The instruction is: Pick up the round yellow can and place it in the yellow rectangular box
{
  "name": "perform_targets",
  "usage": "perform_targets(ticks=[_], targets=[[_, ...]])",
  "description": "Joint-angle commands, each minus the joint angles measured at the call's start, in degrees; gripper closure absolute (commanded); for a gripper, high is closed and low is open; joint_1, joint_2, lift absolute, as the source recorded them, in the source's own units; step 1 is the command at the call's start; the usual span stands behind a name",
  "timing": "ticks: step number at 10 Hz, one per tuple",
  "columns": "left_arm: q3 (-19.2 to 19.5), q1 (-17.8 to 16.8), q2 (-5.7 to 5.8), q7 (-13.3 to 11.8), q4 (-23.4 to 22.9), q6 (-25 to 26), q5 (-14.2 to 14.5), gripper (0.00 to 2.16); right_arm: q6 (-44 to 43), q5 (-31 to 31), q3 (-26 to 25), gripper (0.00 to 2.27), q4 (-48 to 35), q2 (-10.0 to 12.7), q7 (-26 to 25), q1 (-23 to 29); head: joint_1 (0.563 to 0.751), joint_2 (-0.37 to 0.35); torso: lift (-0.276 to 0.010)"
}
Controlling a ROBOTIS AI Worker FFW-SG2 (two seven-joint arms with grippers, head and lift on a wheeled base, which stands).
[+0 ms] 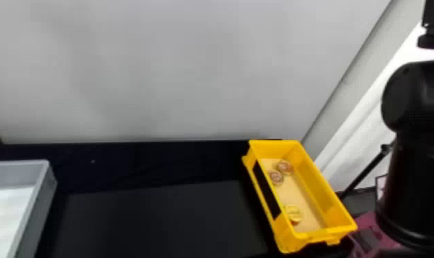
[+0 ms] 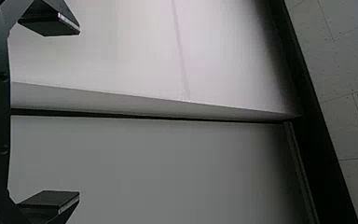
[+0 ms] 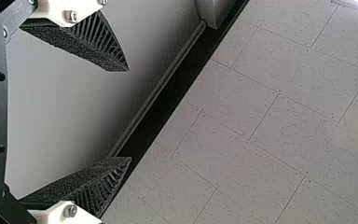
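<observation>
The yellow rectangular box (image 1: 329,202) stands at the right end of the black table. A round yellow can (image 1: 293,214) lies in its near part, against the left wall. My right arm is raised at the right edge of the head view, to the right of the box. In the right wrist view my right gripper (image 3: 129,114) has its fingers wide apart with nothing between them, facing wall and ceiling. My left gripper (image 2: 79,114) also holds nothing, its fingers spread before a pale wall in the left wrist view.
Two small brownish round items (image 1: 284,166) sit in the box's far part. A grey tray (image 1: 43,192) with a white bottom is at the table's left end. The black table (image 1: 151,212) stretches between tray and box, with a grey wall behind.
</observation>
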Motion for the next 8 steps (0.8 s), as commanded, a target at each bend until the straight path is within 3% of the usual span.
perform_targets(ticks=[1, 8], targets=[[-0.09, -0.03, -0.01, 0.07, 0.08, -0.10, 0.05, 0.05, 0.01, 0.00, 0.04, 0.12, 0.00, -0.09, -0.03, -0.03, 0.747, -0.348, -0.001], [-0.09, -0.20, 0.26, 0.07, -0.01, -0.02, -0.22, 0.05, 0.19, -0.09, 0.04, 0.12, 0.00, 0.00, -0.11, 0.15, 0.747, -0.348, -0.001]])
